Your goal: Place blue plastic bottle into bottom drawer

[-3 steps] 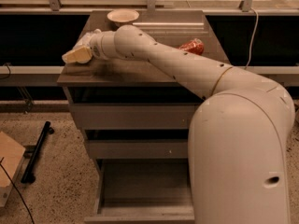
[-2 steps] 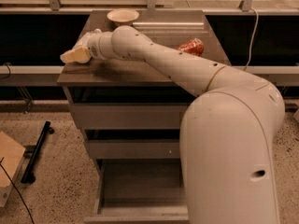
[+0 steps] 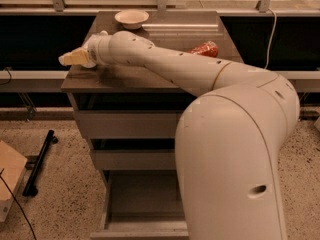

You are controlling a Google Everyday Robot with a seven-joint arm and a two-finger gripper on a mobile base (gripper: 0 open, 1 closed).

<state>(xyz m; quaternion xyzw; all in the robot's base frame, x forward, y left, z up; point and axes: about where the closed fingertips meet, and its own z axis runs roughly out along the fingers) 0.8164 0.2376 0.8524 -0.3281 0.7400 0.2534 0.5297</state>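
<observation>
The gripper (image 3: 74, 58) is seen at the left edge of the cabinet top (image 3: 125, 77), reached out past the rim at the end of the white arm (image 3: 165, 64). Only a pale, yellowish shape is made out there, so whether the gripper is spread, pressed together or clamped on something cannot be told. The blue plastic bottle cannot be picked out with certainty anywhere in the view. Behind the arm, a crushed red can (image 3: 204, 49) is laid on the cabinet top, and a shallow bowl (image 3: 131, 18) is set near the back edge. Below, the two upper drawers (image 3: 127, 125) are pushed in, while the bottom drawer (image 3: 142, 196) is pulled out, its bare interior exposed. On the speckled floor to the left, a black bar (image 3: 40, 161) is laid beside a cardboard box (image 3: 9, 176)
</observation>
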